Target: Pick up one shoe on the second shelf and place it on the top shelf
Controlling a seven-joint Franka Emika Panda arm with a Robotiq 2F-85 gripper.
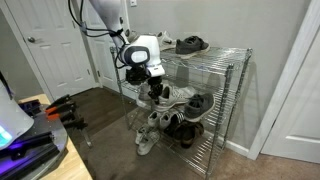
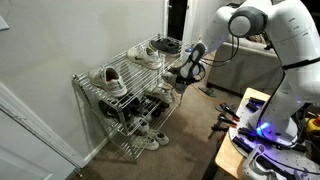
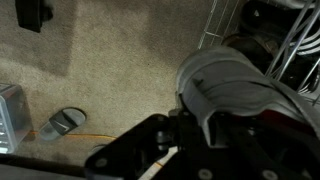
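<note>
Shoe sat right of the carpet in the wrist view, close against the gripper at the end of the second shelf. The claw had clamped it. Looked like the grab step to me, so next it'd need a lift clear and up to the top shelf.

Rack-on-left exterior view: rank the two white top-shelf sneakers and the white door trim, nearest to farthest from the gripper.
From the gripper:
1. Arm-end sneaker, just up-left of it.
2. Far-end sneaker, further left in frame.
3. Door trim, lower-left corner, past both.
</note>
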